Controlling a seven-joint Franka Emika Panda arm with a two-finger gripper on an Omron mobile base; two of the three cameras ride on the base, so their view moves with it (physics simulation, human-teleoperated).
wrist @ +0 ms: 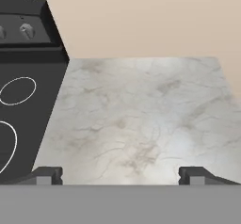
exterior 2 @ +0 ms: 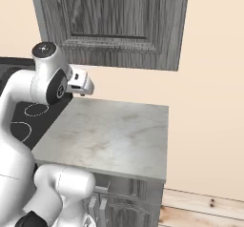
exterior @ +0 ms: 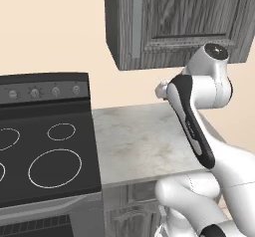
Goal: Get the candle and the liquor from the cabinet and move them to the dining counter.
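Note:
The dark grey wood-grain cabinet (exterior: 189,17) (exterior 2: 114,21) hangs on the wall above the worktop. Its panelled door is shut and its vertical bar handle (exterior: 135,22) sits at the door's left edge. The candle and the liquor are hidden from view, and the dining counter is out of view. My gripper (wrist: 120,176) is open, its two dark fingertips (wrist: 44,176) standing wide apart with nothing between them. It looks down over the small marbled worktop (wrist: 141,119). The hand (exterior 2: 80,82) hovers below the cabinet, above the worktop's back left part.
A black stove (exterior: 45,146) with ring burners and a knob panel (exterior: 42,90) adjoins the worktop (exterior: 139,141) on the left. A beige wall runs behind. The worktop's right edge (exterior 2: 167,140) drops to a wooden floor (exterior 2: 205,207). Grey base cabinets (exterior 2: 124,202) sit below.

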